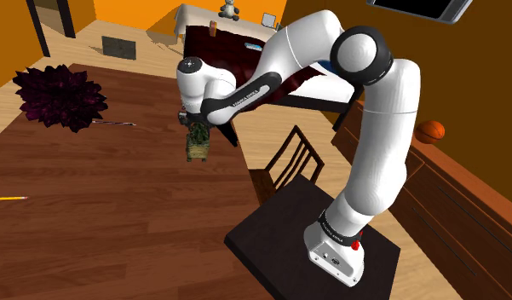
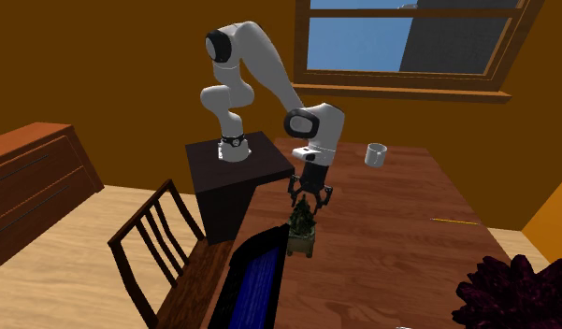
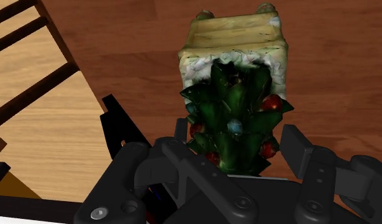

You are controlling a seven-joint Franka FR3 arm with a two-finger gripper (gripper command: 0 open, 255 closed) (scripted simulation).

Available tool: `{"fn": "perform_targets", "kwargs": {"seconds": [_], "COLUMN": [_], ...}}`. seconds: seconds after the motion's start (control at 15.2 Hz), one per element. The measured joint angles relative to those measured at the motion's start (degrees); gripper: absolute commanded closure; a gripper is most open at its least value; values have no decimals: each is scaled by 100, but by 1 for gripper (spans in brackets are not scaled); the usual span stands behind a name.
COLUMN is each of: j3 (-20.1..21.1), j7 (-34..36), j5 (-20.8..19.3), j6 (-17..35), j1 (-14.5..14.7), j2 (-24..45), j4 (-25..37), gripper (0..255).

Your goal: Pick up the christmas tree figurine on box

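Two fingers (image 3: 297, 145) of the gripper (image 2: 309, 198) stand apart, straddling the top of the christmas tree figurine (image 3: 234, 89).

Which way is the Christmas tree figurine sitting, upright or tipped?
Upright: the Christmas tree figurine stands on its box base on the wooden table, treetop pointing up.
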Motion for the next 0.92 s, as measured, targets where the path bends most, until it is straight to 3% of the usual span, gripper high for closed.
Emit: {"fn": "perform_targets", "kwargs": {"seconds": [0.92], "j3": [241], "j7": [-630], "j5": [607], "j6": [-565], "j1": [-149], "j2": [-646], "j4": [107], "gripper": [255]}}
